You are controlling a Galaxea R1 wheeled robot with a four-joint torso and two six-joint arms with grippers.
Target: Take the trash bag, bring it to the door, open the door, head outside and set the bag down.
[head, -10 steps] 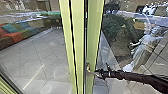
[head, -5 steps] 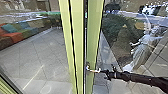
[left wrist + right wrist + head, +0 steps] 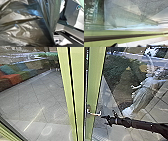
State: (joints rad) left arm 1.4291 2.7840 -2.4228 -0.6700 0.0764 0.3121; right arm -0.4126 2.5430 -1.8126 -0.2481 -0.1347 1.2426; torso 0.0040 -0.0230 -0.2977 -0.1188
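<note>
While the handle [image 3: 94, 114] juts from the door's [image 3: 94, 84] edge in the head view, the right gripper [image 3: 103, 117] sits just short of its near end, jaw spread unclear. Left wrist view: trash bag [image 3: 25, 23] close up; whether jaws hold it, I cannot tell. Right wrist view: green frame [image 3: 121, 32].

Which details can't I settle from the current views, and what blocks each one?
- Trash bag's contents, left wrist view: hidden by its own dark plastic.
- Whether the right tool is open or shut, head view: small and blurred, by the door handle.
- What the pale figure is, head view: blurred in the glass.
- Whole white vehicle, head view: cut off by the top edge.
</note>
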